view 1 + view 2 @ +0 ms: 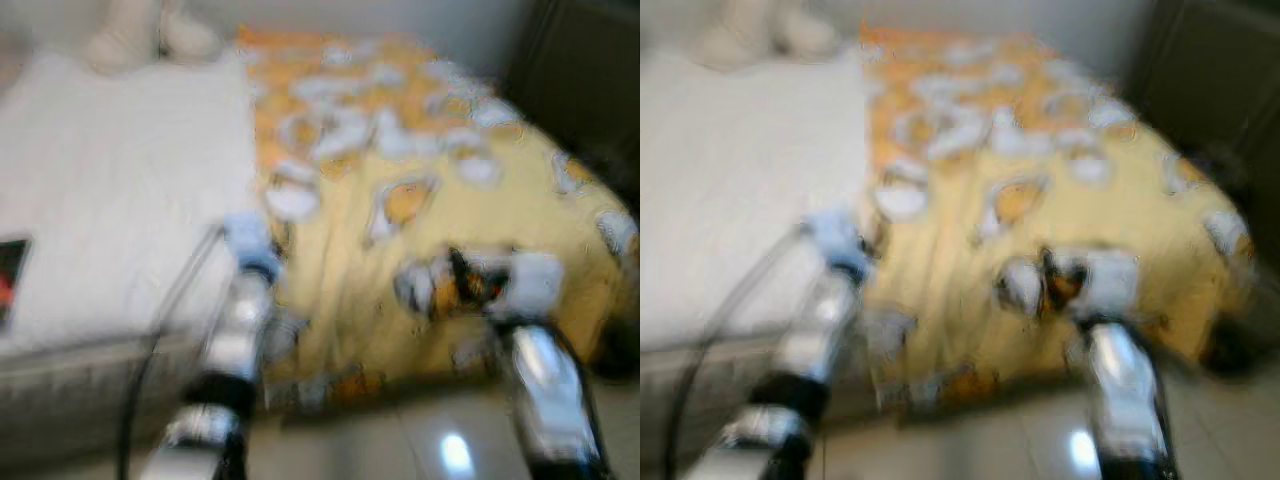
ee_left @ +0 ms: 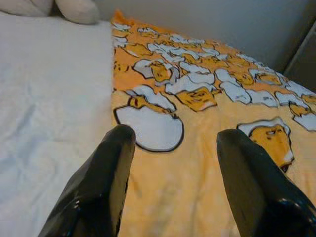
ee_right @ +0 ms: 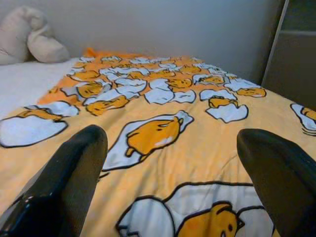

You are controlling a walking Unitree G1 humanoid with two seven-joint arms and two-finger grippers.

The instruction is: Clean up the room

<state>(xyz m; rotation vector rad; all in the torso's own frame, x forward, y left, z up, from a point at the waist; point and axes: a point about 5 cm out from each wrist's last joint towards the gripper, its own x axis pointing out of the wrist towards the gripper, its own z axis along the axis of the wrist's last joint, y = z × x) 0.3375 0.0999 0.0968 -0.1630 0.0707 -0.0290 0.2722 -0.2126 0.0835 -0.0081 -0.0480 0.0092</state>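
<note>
Left wrist view: left gripper (image 2: 170, 148) is hovering wide open, holding nothing, over one yellow blanket (image 2: 207, 163) lying beside white sheet (image 2: 49, 98); right gripper (image 3: 173, 148) likewise open, holding nothing; one pillow or soft toy.

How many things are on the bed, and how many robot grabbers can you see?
Yellow blanket with egg cartoons: 1
White sheet: 1
Cream pillow or soft toy at the head of the bed, too unclear to tell which: 1
Robot grippers, left and right, both open: 2
Dark and red item on the white sheet: 1
Total: 6
</note>
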